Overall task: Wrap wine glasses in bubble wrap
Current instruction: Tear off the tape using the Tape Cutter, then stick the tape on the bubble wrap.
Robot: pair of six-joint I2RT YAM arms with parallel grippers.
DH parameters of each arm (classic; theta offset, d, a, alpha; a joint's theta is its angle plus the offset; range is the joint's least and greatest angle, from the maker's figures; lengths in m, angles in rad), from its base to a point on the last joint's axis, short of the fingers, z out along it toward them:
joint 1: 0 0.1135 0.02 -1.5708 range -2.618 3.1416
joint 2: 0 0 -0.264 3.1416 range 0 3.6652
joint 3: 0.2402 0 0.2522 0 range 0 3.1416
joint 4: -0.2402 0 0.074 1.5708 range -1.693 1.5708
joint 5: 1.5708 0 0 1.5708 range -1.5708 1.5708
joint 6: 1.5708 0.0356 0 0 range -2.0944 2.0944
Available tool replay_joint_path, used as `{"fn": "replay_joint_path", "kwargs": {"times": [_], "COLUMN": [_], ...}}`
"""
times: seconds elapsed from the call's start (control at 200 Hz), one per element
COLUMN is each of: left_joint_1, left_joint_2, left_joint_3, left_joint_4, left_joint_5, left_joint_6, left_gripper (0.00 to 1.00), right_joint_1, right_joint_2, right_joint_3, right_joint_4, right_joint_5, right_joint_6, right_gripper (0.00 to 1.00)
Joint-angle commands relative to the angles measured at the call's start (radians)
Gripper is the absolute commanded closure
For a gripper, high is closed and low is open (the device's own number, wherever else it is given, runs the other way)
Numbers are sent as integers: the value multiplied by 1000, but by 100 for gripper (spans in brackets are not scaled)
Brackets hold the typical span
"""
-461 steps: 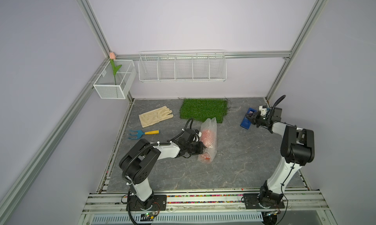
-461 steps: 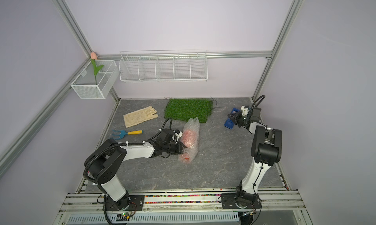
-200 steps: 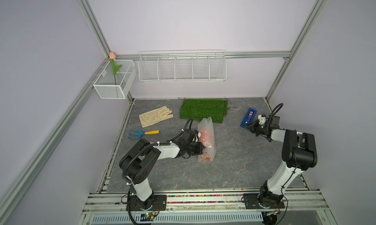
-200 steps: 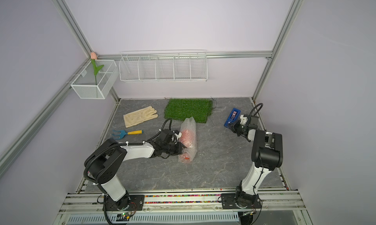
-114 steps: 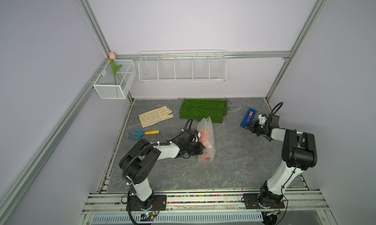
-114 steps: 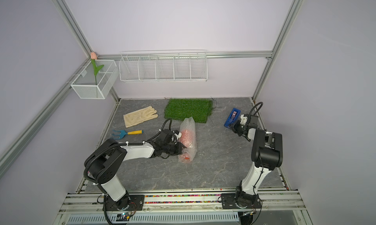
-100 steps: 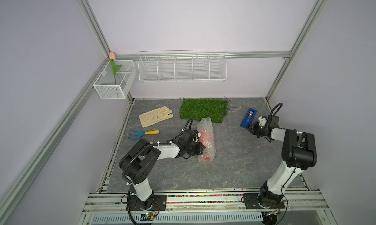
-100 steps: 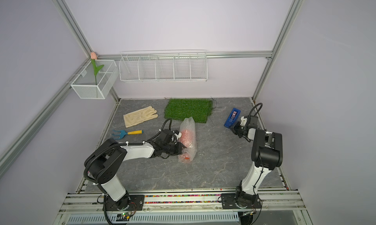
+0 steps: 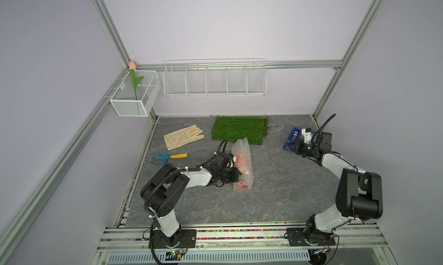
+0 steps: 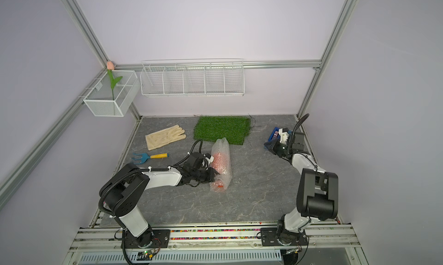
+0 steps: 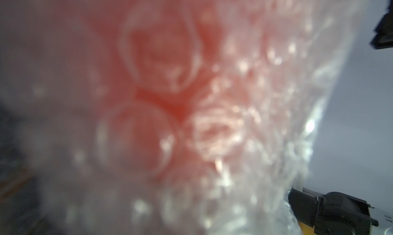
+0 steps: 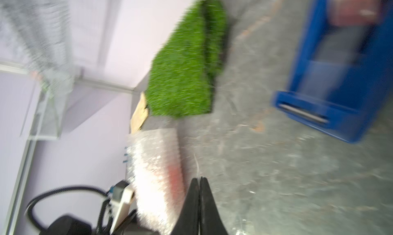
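The wine glass (image 9: 240,158) lies on its side, its red-orange showing through the bubble wrap (image 9: 244,166) rolled round it, in both top views (image 10: 221,163). My left gripper (image 9: 236,174) is shut on the roll's near half from the left. In the left wrist view the blurred bubble wrap (image 11: 244,138) fills the picture and hides the fingers. My right gripper (image 9: 291,146) hovers low at the near end of a blue tape dispenser (image 9: 294,136). It is shut (image 12: 200,179), and a thin pale strand curls just past the tips.
A green turf mat (image 9: 239,129) lies behind the roll. A cream glove (image 9: 183,139) and a blue hand rake (image 9: 167,157) are on the left. A wire shelf (image 9: 214,80) and a mesh box with a tulip (image 9: 134,96) hang on the walls.
My right gripper has dropped from over the dispenser to its near end and drifted slightly left. The left gripper has stayed put, and the roll's far end has shifted a little left.
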Motion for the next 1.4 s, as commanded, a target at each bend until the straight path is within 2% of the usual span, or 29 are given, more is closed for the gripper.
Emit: {"fn": "replay_joint_path", "kwargs": {"times": [0.0, 0.14, 0.245, 0.34, 0.56, 0.875, 1.115, 1.395], "left_joint_1": [5, 8, 12, 13, 12, 12, 11, 11], "left_joint_2": [11, 1, -4, -14, -56, -38, 6, 4], "left_joint_3": [-8, -9, -3, 0, 6, 93, 145, 142], "left_joint_4": [-109, -102, -116, -112, -130, -264, -311, -322], "left_joint_5": [-41, -25, -17, 12, 76, 191, 258, 277], "left_joint_6": [28, 43, 70, 118, 290, 493, 537, 546], "left_gripper": [73, 73, 74, 74, 78, 82, 84, 85], "right_joint_1": [104, 284, 447, 517, 527, 532, 553, 554], "right_joint_2": [-97, -173, -171, -137, -23, -17, -17, 36], "right_joint_3": [11, -36, -15, 12, 95, 109, 87, 105], "right_joint_4": [-134, -205, -323, -370, -453, -501, -475, -418], "right_joint_5": [-97, -98, -26, -22, -21, -20, -17, 20], "right_joint_6": [-161, -293, -423, -483, -508, -555, -559, -564], "right_gripper": [93, 93, 93, 93, 93, 93, 93, 93]}}
